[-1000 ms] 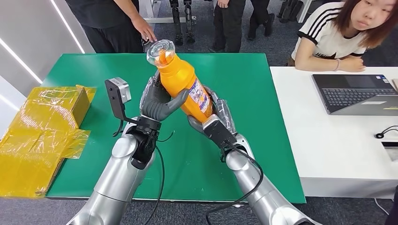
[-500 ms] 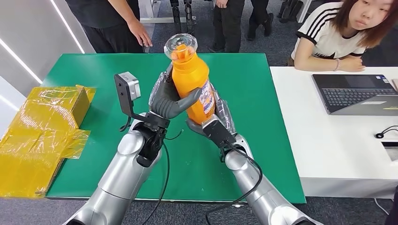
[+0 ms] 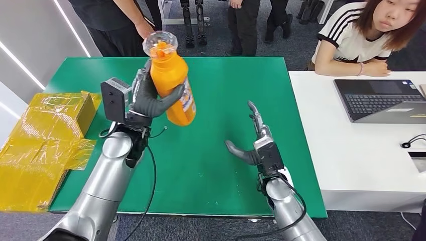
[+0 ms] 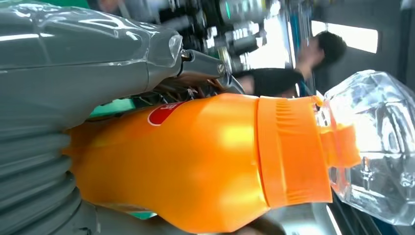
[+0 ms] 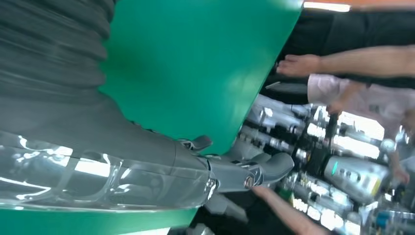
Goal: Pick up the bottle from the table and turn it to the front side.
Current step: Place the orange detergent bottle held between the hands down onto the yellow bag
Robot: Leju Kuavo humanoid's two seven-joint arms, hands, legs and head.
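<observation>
Above the green bench (image 3: 236,165), the robot's right hand (image 3: 257,145) hangs with fingers (image 3: 252,111) spread and nothing in them. To its left and farther back, the left hand (image 3: 148,103) grips the orange bottle (image 3: 171,83) off the bench, tilted, its clear cap (image 3: 161,42) uppermost. Left of the bench lies yellow wrapping (image 3: 40,145); beyond its far edge, people stand.

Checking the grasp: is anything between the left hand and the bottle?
Nothing visible. The left hand grips the bottle directly, above the table; the right hand hangs open, apart.
</observation>
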